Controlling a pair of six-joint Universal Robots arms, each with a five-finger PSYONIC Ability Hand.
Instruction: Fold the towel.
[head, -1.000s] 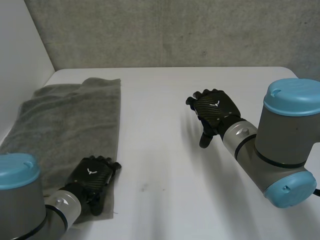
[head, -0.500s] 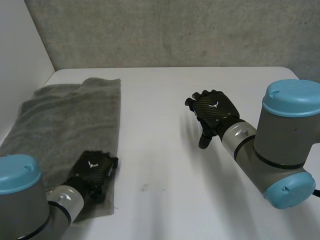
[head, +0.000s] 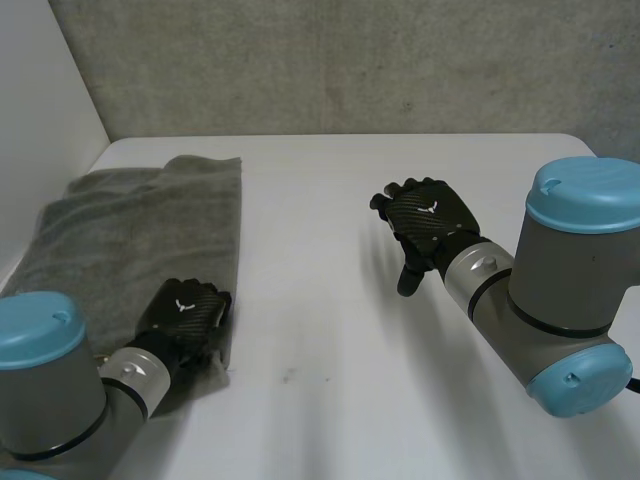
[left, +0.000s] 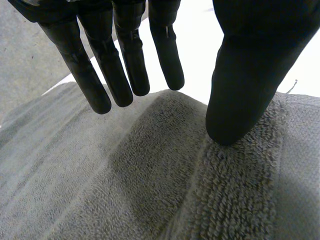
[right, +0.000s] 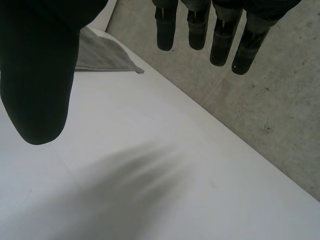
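Towel (head: 130, 230), grey terry with a looped pile and a flatter woven band near its end, lies on the left side of the smooth white table (head: 330, 300), a long rectangle whose long axis runs from the near edge toward the far edge, its far end a little rumpled. Left hand (head: 185, 318) is down on the near right corner, fingers straight and apart from the thumb, thumb tip pressing into the pile, a low ridge of cloth raised between them, nothing clasped. Right hand (head: 430, 225) hovers over bare table well apart from the towel, fingers loose and relaxed, holding nothing.
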